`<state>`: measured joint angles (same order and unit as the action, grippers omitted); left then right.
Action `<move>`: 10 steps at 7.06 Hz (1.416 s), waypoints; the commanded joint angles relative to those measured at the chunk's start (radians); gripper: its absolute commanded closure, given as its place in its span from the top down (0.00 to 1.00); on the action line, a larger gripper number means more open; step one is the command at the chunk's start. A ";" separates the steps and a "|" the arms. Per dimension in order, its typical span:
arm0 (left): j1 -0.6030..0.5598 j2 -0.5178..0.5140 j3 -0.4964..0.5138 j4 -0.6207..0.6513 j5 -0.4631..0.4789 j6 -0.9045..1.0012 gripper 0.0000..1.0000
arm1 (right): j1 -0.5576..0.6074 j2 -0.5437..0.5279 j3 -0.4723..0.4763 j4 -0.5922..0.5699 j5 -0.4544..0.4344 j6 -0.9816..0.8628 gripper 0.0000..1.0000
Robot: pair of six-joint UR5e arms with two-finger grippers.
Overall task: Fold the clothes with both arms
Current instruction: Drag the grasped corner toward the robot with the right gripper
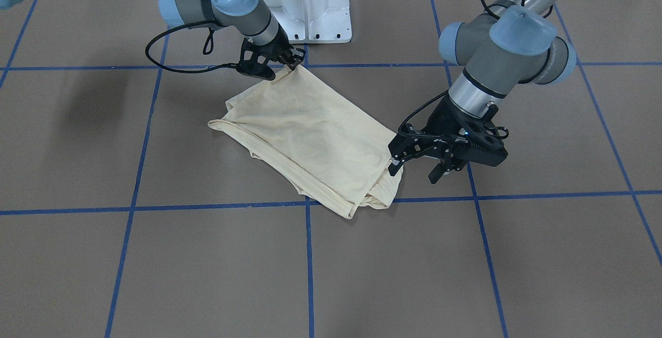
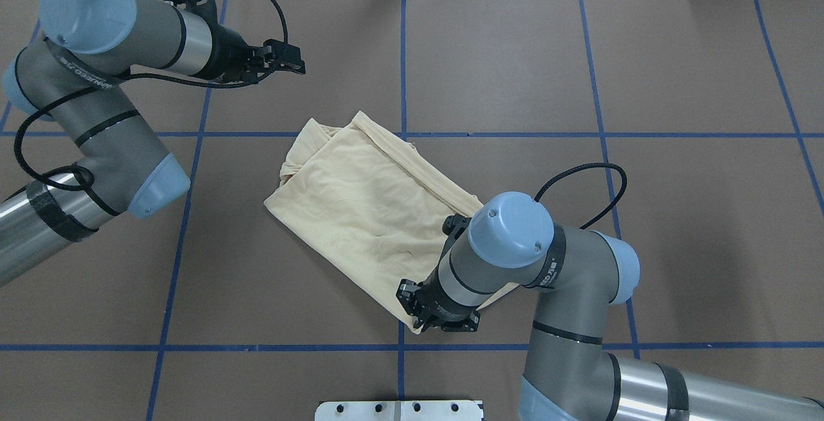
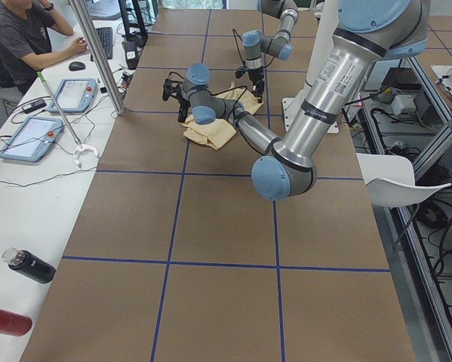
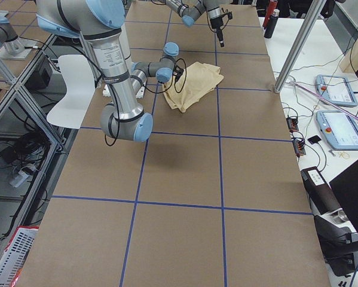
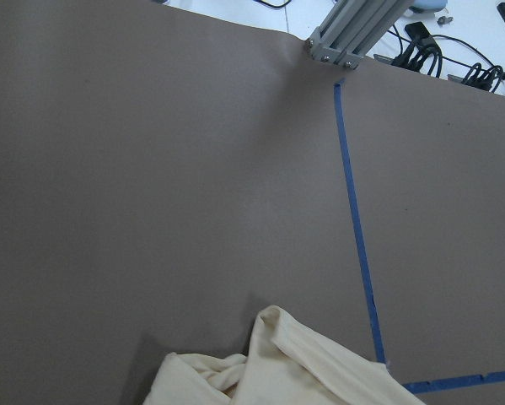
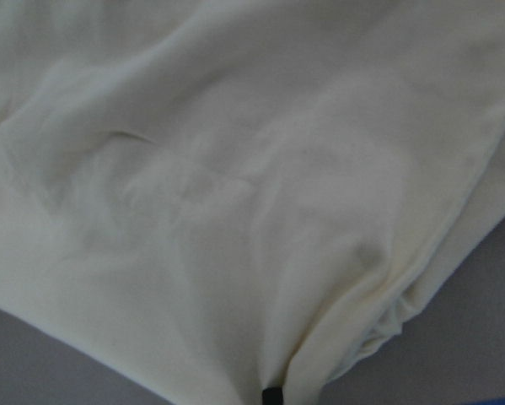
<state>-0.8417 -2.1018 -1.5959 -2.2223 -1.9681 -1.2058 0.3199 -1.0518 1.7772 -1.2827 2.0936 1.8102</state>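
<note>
The T-shirt (image 1: 310, 136) lies on the brown counter (image 1: 207, 265) as a rough oblong, folded over on itself and set slantwise to the blue tape lines (image 1: 309, 255). It is a pale cream-yellow, thin and soft, with shallow creases across its top face. A narrow stitched band runs down one long edge.

The right claw (image 1: 296, 64) is clenched on one corner of the T-shirt, and the cloth rises in a small peak to its fingertips. From there the rest of the fabric spreads away flat over the counter. That arm's wrist view is filled with cream cloth, with a single dark fingertip at the bottom edge.

The left claw (image 1: 414, 175) is released, its two fingers spread apart. It hangs above the counter just beside the opposite corner, and it does not touch the cloth. Under and beside it the layers bunch into loose, rounded folds, thicker than anywhere else on the garment.
</note>
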 commanded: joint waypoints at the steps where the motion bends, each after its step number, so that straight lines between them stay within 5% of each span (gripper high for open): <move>1: 0.000 0.000 -0.001 0.001 0.000 0.000 1.00 | -0.071 0.007 0.022 0.006 0.020 0.024 0.00; 3: 0.000 0.000 -0.001 0.001 0.000 0.000 1.00 | -0.116 0.033 0.019 0.011 0.020 0.024 0.00; 4: 0.000 0.000 0.000 0.001 0.000 0.002 1.00 | -0.117 0.036 0.019 0.013 0.025 0.024 0.99; 7: 0.001 0.006 0.002 0.001 0.000 0.005 1.00 | -0.111 0.023 0.071 0.006 0.031 0.023 1.00; 10: 0.006 0.014 -0.001 0.001 -0.006 0.002 1.00 | 0.026 0.007 0.085 0.000 0.066 0.012 1.00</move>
<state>-0.8402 -2.0903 -1.5958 -2.2212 -1.9721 -1.2010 0.2814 -1.0355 1.8586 -1.2822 2.1546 1.8294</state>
